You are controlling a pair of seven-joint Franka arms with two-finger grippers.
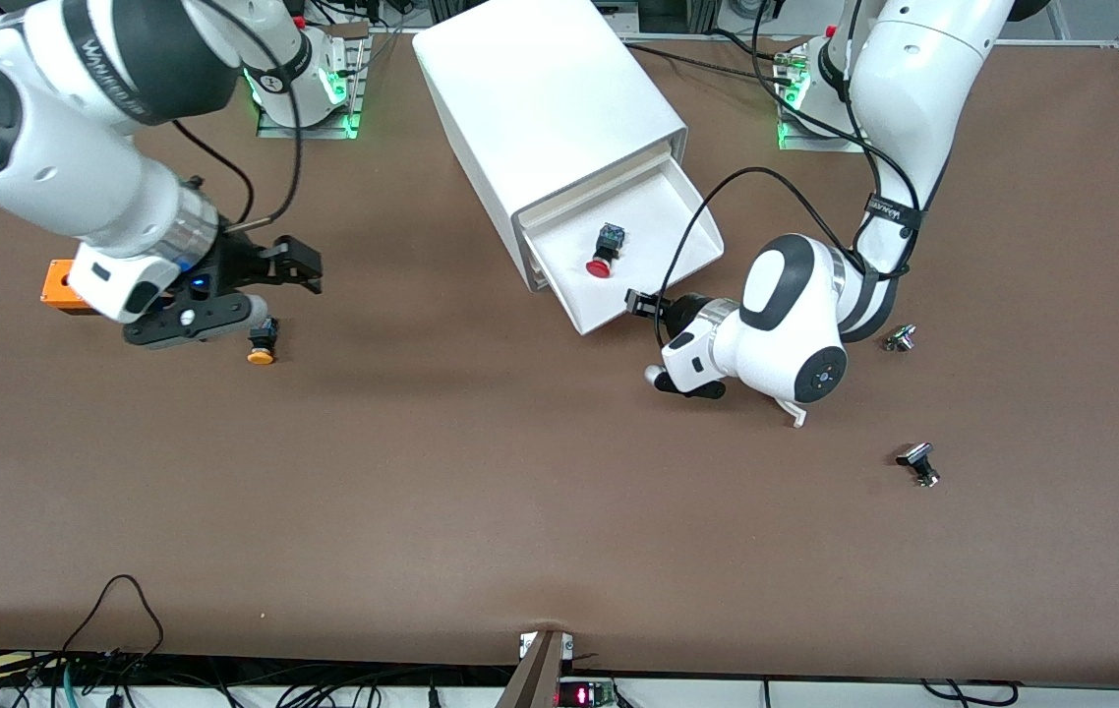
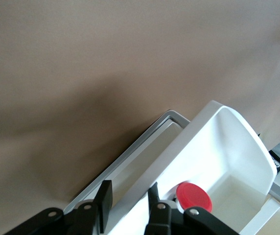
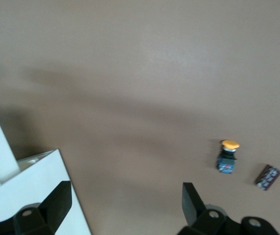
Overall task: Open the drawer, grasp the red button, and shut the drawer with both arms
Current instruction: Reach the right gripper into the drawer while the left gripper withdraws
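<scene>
Drawer [image 1: 643,241] is pulled out of the cabinet [image 1: 545,108], front lip pointing to roughly 5 o'clock in the front view. Red button [image 1: 605,251] lies on its side on the drawer floor, about mid-tray. Left pincer [image 1: 645,305] sits at the drawer's front rim; fingers [image 2: 105,198] straddle the lip with a gap, apparently not clamped. Right pincer [image 1: 296,265] hangs wide open over the counter [image 1: 520,492] near the right arm's end. Yellow-capped button [image 1: 263,344] and orange box [image 1: 63,283] lie beside it.
</scene>
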